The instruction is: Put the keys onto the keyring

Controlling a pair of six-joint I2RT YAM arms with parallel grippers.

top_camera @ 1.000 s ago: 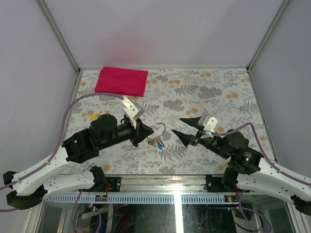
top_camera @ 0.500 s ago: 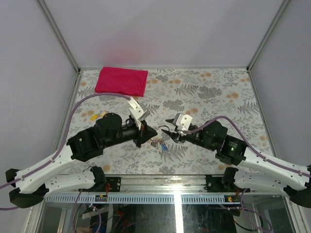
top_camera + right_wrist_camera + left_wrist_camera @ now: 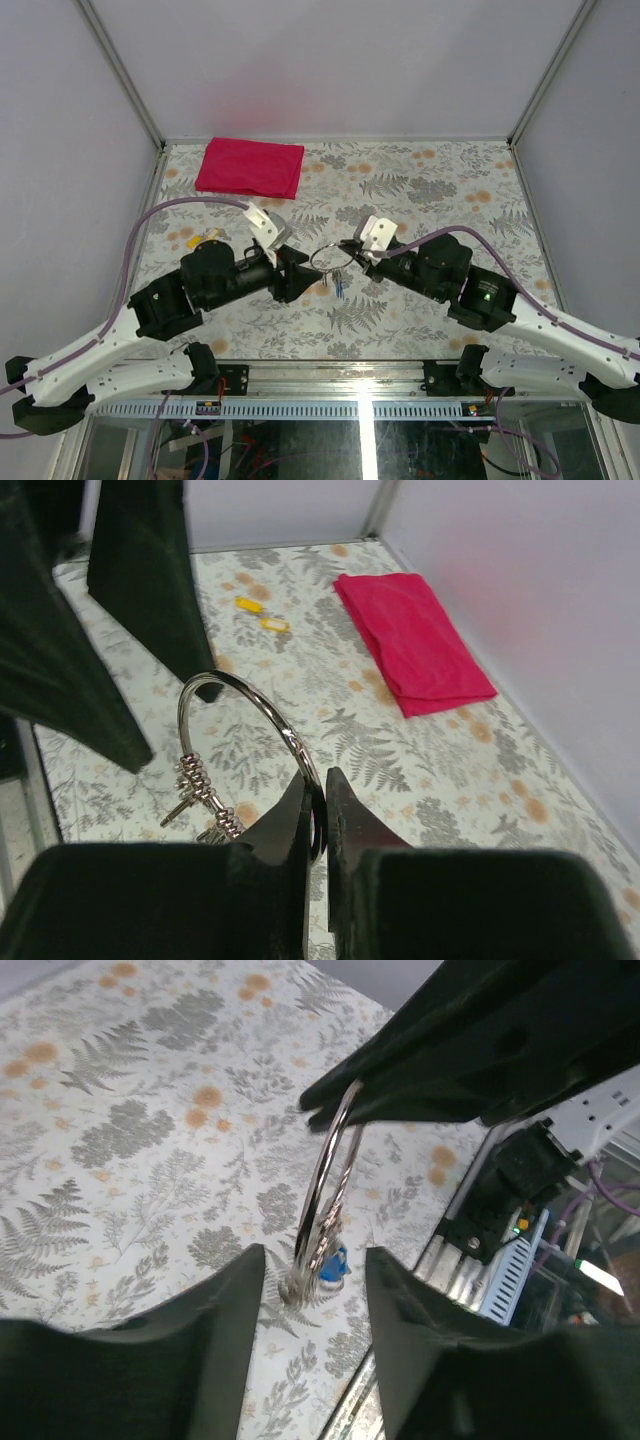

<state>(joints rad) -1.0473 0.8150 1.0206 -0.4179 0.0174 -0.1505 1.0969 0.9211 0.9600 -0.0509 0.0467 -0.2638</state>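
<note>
The keyring (image 3: 328, 257) is a large silver ring held upright above the table, with small rings bunched at its lower part (image 3: 203, 789). My right gripper (image 3: 318, 780) is shut on the ring's wire (image 3: 262, 707); in the top view this gripper (image 3: 351, 262) is at the ring's right side. The keys (image 3: 341, 287) hang below it with their blue heads (image 3: 333, 1264) well above the table. My left gripper (image 3: 315, 1258) is open, its fingers either side of the ring's lower end without touching it. Seen from above, the left gripper (image 3: 316, 276) is just left of the ring.
A folded red cloth (image 3: 250, 167) lies at the back left of the fern-patterned table. Two small yellow tags (image 3: 205, 238) lie just beyond the left arm. The metal rail of the table's near edge (image 3: 330, 370) runs beneath both arms. Grey walls close in both sides.
My right gripper came in from the right and closed on the ring. My left gripper, shut before, has opened and let go.
</note>
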